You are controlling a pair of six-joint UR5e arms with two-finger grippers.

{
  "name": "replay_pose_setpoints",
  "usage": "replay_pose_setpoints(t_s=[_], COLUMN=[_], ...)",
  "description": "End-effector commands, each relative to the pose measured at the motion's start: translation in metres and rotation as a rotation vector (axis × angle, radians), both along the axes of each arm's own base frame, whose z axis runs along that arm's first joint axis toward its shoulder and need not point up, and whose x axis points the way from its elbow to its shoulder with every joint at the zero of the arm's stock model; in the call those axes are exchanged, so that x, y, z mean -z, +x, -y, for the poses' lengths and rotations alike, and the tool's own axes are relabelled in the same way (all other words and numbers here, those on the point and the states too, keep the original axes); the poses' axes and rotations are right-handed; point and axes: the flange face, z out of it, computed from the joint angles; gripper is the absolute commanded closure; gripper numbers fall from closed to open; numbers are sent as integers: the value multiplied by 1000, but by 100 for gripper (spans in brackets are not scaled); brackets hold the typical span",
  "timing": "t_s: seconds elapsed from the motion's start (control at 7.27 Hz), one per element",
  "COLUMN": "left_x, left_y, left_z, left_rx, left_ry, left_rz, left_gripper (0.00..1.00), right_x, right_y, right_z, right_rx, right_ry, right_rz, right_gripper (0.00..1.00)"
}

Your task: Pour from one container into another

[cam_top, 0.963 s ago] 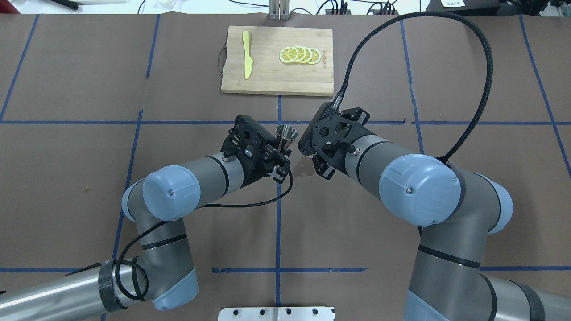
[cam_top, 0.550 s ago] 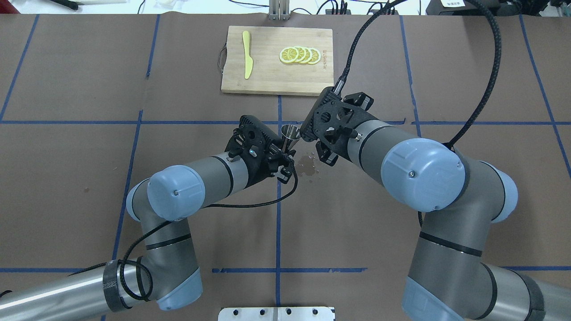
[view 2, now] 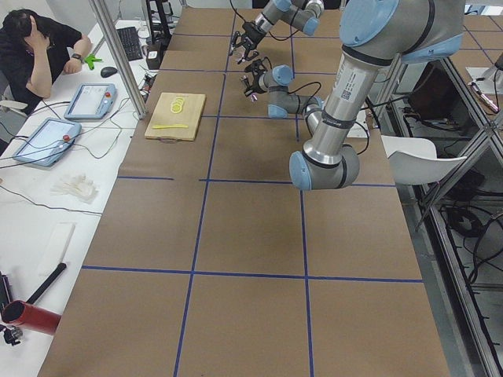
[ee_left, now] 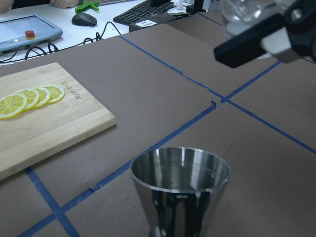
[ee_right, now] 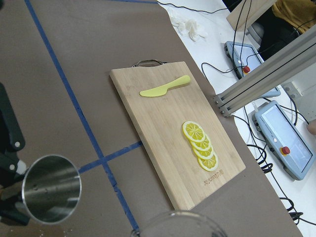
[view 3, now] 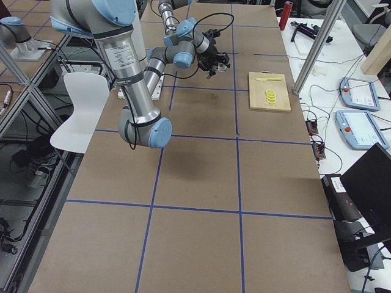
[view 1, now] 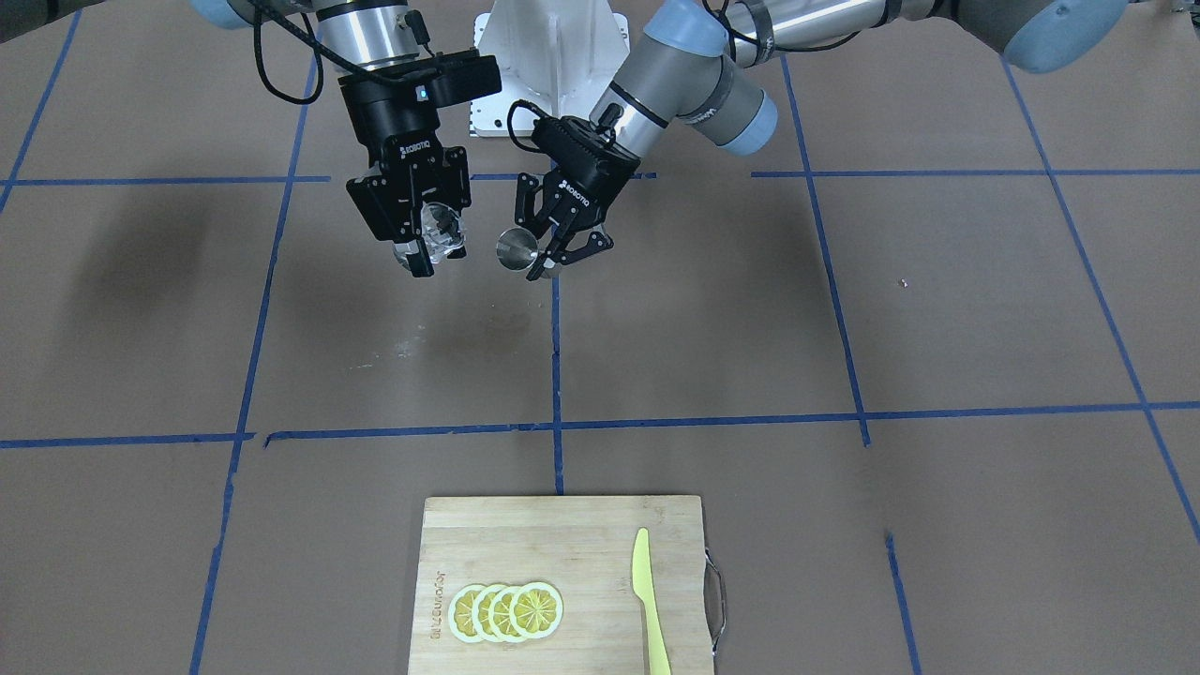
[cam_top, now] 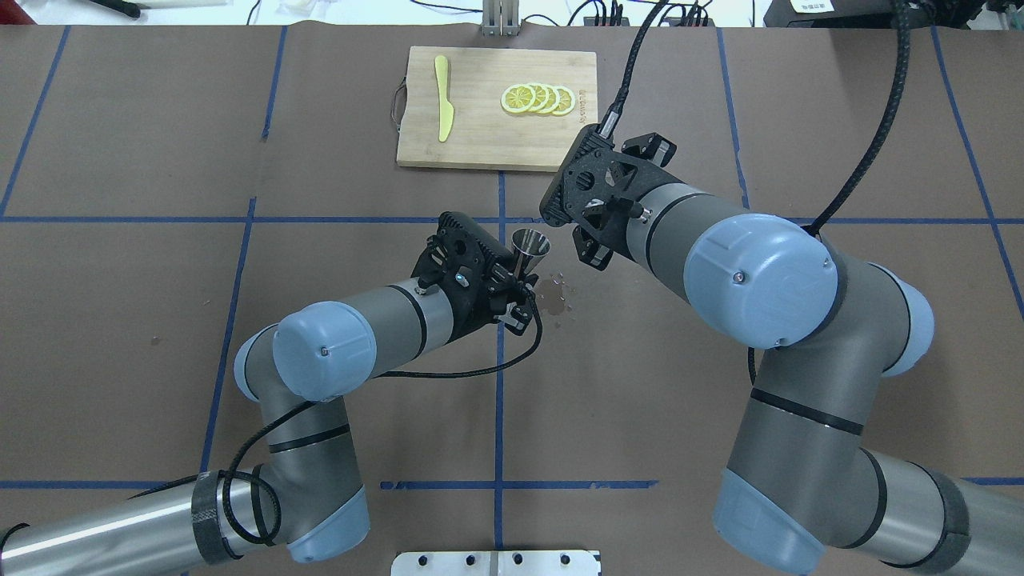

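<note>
The steel jigger hangs above the table, tipped a little, with my left gripper shut on its lower half. In the overhead view its open cone shows just past the left gripper. The left wrist view looks into its shiny open cone. My right gripper is shut on the clear glass cup, held a short gap from the jigger and not touching it. The cup's rim shows at the bottom of the right wrist view; overhead, the right wrist hides it.
A dark wet patch stains the brown paper beneath the grippers. A wooden cutting board lies at the far middle, carrying lemon slices and a yellow knife. Blue tape lines grid the table.
My right arm has drawn back toward the cutting board with the cup, uncovering the wet patch. The left gripper with the jigger has shifted slightly to the right.
</note>
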Motion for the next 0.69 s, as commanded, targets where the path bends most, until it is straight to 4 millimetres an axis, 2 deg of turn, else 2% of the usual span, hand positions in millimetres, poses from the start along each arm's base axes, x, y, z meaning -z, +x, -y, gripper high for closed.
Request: replay_pose_setpoints(t_s=[0.0, 0.55], left_x=[1, 3], left_y=[5, 3], left_z=[0, 0], left_rx=[-2, -2], left_ry=[-2, 1], left_rz=[2, -7], left_gripper=[100, 100], right_x=[17, 18], right_y=[-5, -20], right_z=[4, 9], right_rx=[-11, -16], right_ry=[-4, 59], right_rz=[-28, -114], right_gripper=[100, 100])
